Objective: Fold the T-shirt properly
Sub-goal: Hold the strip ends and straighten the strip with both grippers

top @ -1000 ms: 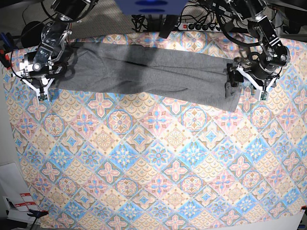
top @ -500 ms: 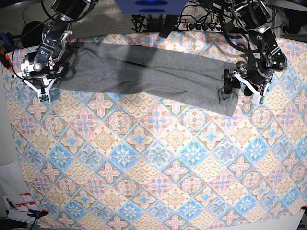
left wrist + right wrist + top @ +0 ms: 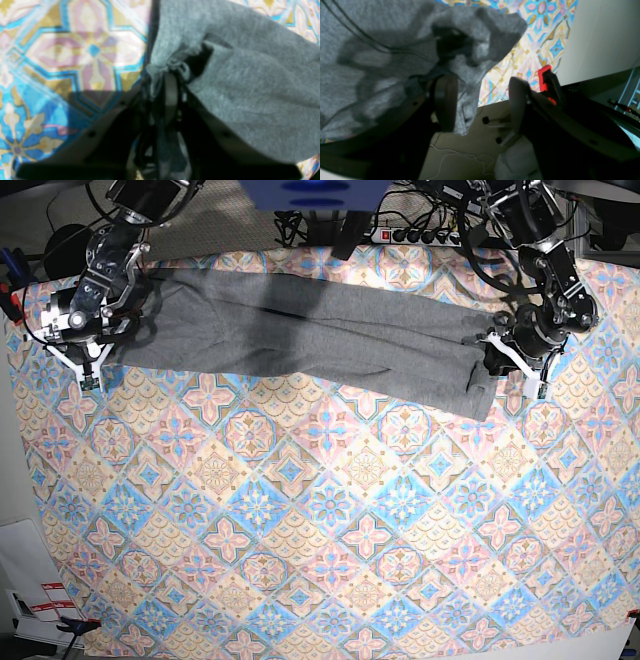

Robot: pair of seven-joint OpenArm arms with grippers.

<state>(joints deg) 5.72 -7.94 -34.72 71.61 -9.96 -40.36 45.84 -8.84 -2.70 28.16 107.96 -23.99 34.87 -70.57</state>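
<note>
Across the tablecloth [image 3: 330, 530] from 10 to 2 o'clock: T-shirt [image 3: 310, 330], one long grey band. Left gripper [image 3: 500, 366] clamped on its 2 o'clock end. Right gripper [image 3: 88, 358] jaws apart, both fingers above the cloth at 10 o'clock.

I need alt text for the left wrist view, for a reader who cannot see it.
The left gripper is shut on a bunched fold of the grey T-shirt, seen close and blurred. The colourful tile-patterned tablecloth fills the left side.
</note>
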